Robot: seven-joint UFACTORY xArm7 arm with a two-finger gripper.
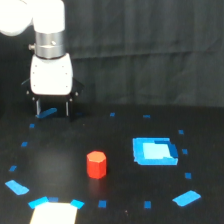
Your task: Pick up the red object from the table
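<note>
I log: red-orange faceted block (pixel 96 164) upright on black worktop (pixel 125 200), centre-front. Blue rectangular piece (pixel 155 151) toward exterior view's right. Hand (pixel 52 107) well apart, fingers spread, empty.

We see bare table (pixel 125 200) all round the red object (pixel 96 164), so nothing blocks it from above or the sides. The nearest obstacle, the blue rectangular piece (pixel 155 151), lies apart to its right. The gripper (pixel 52 108) hangs far-left, well clear.
</note>
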